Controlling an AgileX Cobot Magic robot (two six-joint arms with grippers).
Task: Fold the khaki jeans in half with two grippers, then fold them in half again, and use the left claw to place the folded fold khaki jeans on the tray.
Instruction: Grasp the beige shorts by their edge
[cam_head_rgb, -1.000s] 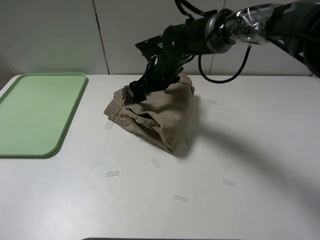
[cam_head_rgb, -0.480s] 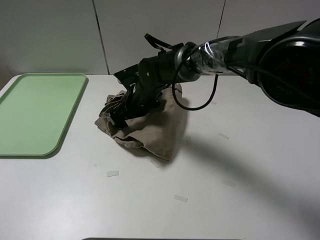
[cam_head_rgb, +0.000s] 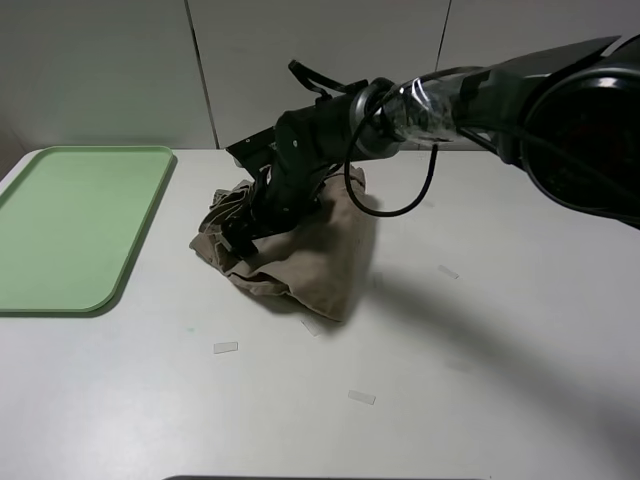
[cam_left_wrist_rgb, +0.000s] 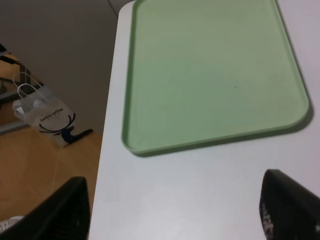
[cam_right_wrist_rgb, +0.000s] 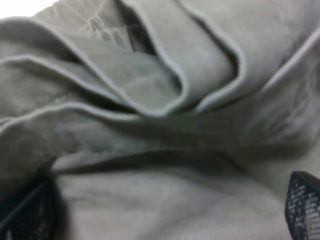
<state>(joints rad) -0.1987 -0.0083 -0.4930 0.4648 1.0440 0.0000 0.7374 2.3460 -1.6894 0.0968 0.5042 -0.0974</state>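
The khaki jeans (cam_head_rgb: 320, 250) lie in a bunched, folded heap in the middle of the white table, to the right of the pale green tray (cam_head_rgb: 70, 225). My right gripper (cam_head_rgb: 245, 232) reaches across from the right and sits low on the heap's left part. In the right wrist view the khaki jeans (cam_right_wrist_rgb: 160, 115) fill the picture, and the right gripper (cam_right_wrist_rgb: 165, 210) is open, its tips wide apart on the cloth. The left gripper (cam_left_wrist_rgb: 175, 210) is open and hovers over bare table beside the tray (cam_left_wrist_rgb: 215, 70). It is outside the exterior view.
Small strips of clear tape (cam_head_rgb: 225, 347) lie scattered on the table in front of the heap. The table's left edge runs beside the tray, with a white paper bag (cam_left_wrist_rgb: 45, 117) on the floor below. A pale wall stands behind.
The right arm swung left and down, dragging the heap leftward and bunching up its left part. Over the last half second it has hardly moved.
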